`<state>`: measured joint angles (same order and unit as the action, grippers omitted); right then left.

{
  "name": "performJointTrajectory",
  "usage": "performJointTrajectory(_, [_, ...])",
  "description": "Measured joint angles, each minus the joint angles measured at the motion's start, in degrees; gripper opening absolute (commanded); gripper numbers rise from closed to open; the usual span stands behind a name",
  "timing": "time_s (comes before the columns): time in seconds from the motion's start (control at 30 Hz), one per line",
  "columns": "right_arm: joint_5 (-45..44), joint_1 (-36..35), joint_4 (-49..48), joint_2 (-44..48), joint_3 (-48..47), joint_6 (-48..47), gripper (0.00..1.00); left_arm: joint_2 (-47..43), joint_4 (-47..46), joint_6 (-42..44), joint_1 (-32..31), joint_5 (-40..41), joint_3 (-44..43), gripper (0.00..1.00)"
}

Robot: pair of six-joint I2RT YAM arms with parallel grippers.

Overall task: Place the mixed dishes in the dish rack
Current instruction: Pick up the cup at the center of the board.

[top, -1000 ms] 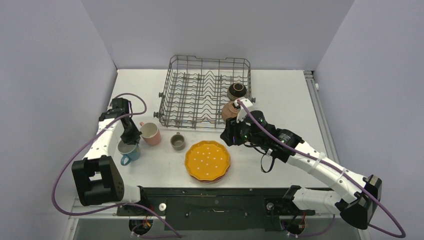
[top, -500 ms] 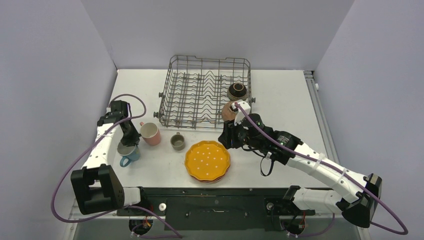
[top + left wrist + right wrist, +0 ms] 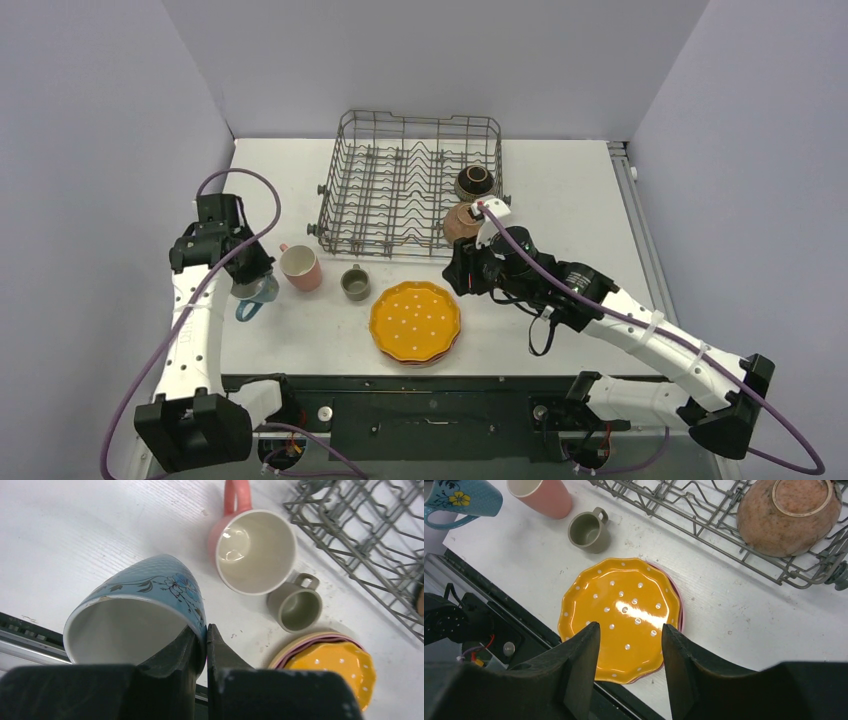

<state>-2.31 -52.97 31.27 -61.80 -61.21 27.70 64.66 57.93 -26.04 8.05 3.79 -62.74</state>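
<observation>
The left gripper (image 3: 205, 631) is closed tight on the rim of the blue flowered mug (image 3: 145, 587), with one finger inside the wall and one outside. The mug hangs tilted, its mouth toward the wrist camera and its handle low; it is well clear of the table (image 3: 560, 200). It is at the left, beside the pink cup (image 3: 255, 550) and near the grey-green cup (image 3: 295, 610).

The right gripper (image 3: 630, 628) holds nothing. Its fingers stand apart above the scalloped orange-yellow plate (image 3: 616, 607), which lies on the pink plates (image 3: 295, 647).

The dish rack (image 3: 385, 190) already holds the terracotta bowl (image 3: 789, 515) and the dark brown bowl (image 3: 473, 181) at its right side; the other rows look free.

The step in hand seems to be carrying the mug to the rack. The next move calls for raising it above the pink cup and the rack's near wall, then setting it mouth down between free tines. A pinch on the rim alone could let the mug swing, so a slow motion is safer.
</observation>
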Motion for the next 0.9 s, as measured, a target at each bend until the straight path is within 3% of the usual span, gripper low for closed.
performJointTrajectory(0.3, [-2.9, 0.0, 2.5, 2.4, -1.2, 0.0, 0.6, -3.7, 6.6, -0.4, -0.5, -7.6, -7.2, 0.0])
performJointTrajectory(0.53, [-3.8, 0.0, 3.1, 2.7, -2.2, 0.3, 0.63, -6.2, 9.2, -1.7, -4.1, -15.4, -11.4, 0.0])
performJointTrajectory(0.73, [-2.0, 0.0, 3.0, 4.0, -2.2, 0.8, 0.63, -8.3, 7.7, -5.8, -10.7, -21.3, -12.0, 0.0])
performJointTrajectory(0.9, [1.7, 0.0, 0.3, 6.7, -0.6, 2.1, 0.64, -10.1, 0.0, -11.5, -16.0, -28.3, -10.1, 0.0])
